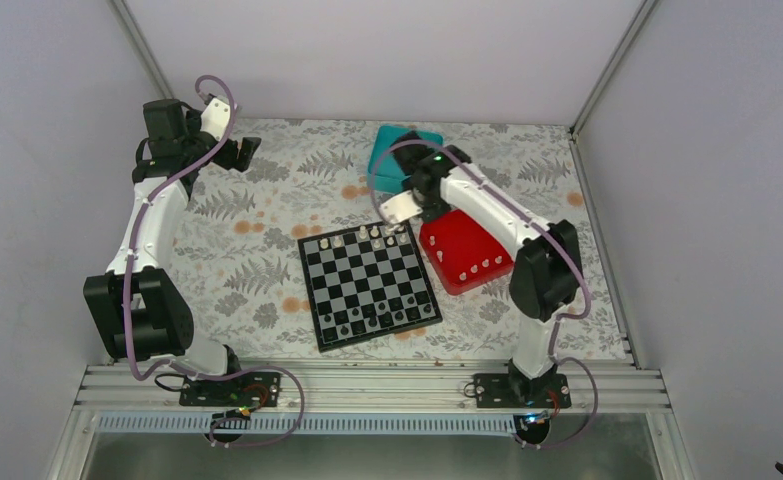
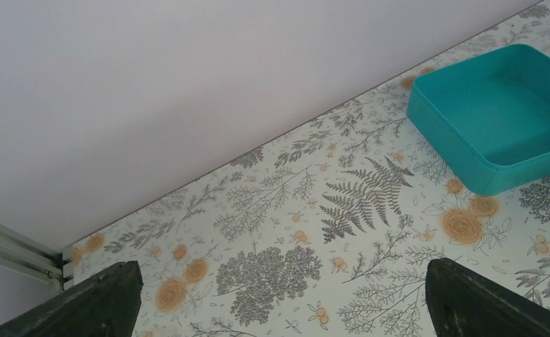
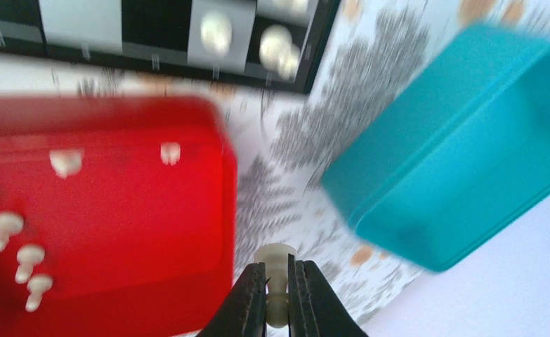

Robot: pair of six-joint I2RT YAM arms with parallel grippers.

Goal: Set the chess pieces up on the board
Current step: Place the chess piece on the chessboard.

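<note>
The board (image 1: 369, 285) lies mid-table, with white pieces (image 1: 362, 234) along its far row and dark pieces along its near rows. My right gripper (image 3: 277, 276) is shut on a cream chess piece (image 3: 277, 260), held above the cloth between the red tray and the teal box; in the top view it (image 1: 399, 210) hangs near the board's far right corner. Several white pieces (image 3: 15, 239) lie in the red tray. The board's edge (image 3: 187, 67) with white pieces shows in the right wrist view. My left gripper (image 1: 244, 153) is open and empty, at the far left; its fingertips (image 2: 110, 298) frame bare cloth.
The red tray (image 1: 464, 250) stands right of the board. The teal box (image 1: 399, 158) stands behind it, and shows in the left wrist view (image 2: 496, 112) and right wrist view (image 3: 461, 140). Walls close in the table at the back and sides.
</note>
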